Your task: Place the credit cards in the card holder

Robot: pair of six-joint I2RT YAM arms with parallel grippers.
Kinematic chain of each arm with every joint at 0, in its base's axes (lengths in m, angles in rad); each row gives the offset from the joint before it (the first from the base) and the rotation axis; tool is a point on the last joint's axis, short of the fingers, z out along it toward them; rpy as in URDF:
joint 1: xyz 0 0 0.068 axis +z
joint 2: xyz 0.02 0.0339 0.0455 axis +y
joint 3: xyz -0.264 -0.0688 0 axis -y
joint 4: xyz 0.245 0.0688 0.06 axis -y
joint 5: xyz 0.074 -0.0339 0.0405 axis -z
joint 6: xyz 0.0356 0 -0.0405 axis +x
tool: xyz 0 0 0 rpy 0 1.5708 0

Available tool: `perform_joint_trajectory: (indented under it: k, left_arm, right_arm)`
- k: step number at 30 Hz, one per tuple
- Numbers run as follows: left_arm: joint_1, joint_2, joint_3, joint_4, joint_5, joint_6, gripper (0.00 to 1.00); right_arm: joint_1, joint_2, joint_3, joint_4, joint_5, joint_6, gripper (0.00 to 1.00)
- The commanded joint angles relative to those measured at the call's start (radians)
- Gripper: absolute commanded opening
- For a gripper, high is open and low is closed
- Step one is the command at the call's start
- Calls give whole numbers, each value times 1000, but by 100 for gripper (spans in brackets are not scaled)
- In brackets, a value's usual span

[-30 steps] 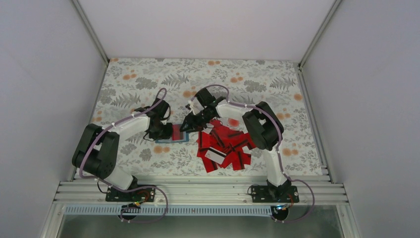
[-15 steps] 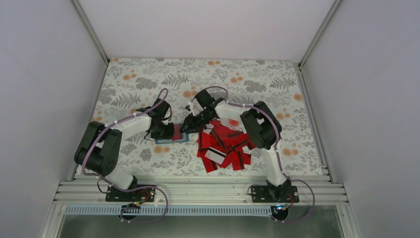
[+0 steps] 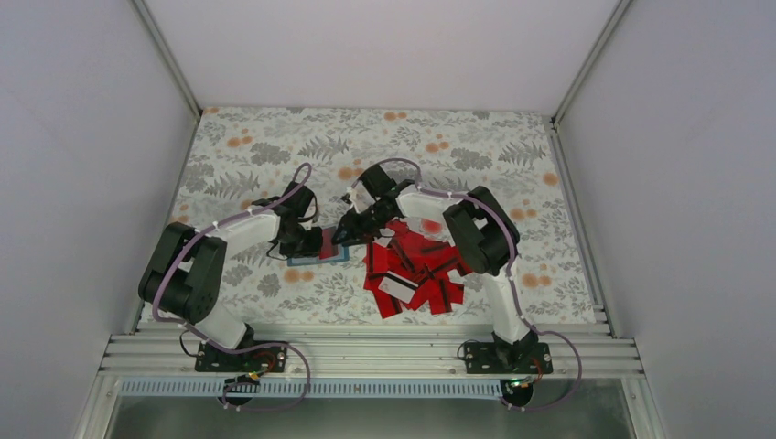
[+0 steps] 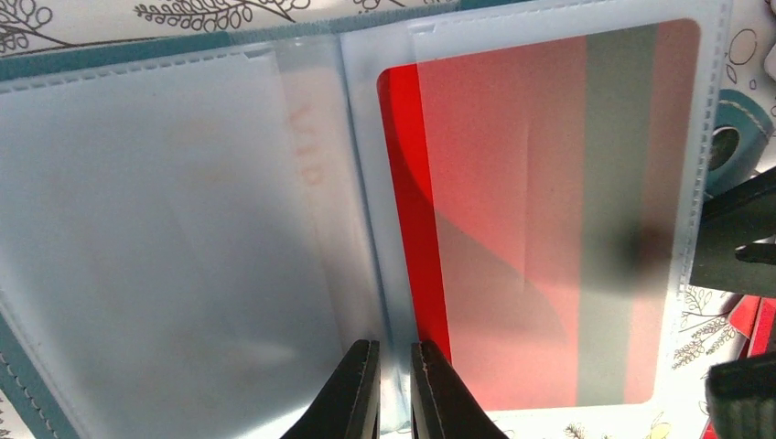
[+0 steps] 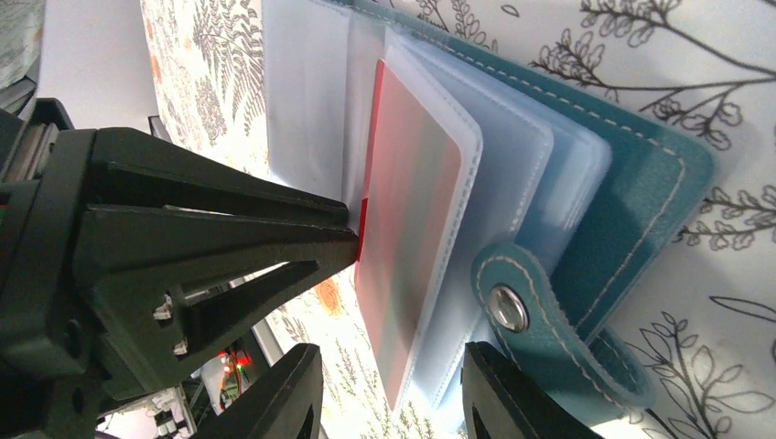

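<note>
- Your left jaws are still clenching a clear pocket of the card holder [image 5: 641, 183], which is lying open on the worktop [image 3: 274, 146].
- Your right jaws, released, are straddling the red card [image 4: 512, 229] pocketed there, edging slightly leftward.

The left arm [image 3: 231, 233] reaches forward and inward with a bent elbow. The left gripper [image 4: 394, 357] has its jaws pinched almost together on a clear leaf of the card holder [image 4: 183, 229]. The right arm [image 3: 476, 240] folds back toward the left. The right gripper [image 5: 392, 361] faces its partner closely, jaws apart, clamping nothing.
</note>
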Motion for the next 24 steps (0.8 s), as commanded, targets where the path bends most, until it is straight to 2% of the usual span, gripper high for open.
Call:
perform_joint_trajectory:
  k: [1, 24]
  left_arm:
    - [-6, 17, 4, 7, 9, 16, 10]
    - [-8, 33, 46, -10, 34, 21, 8]
  right_arm:
    - [11, 4, 42, -17, -9, -17, 39]
    - [24, 36, 85, -41, -53, -45, 37]
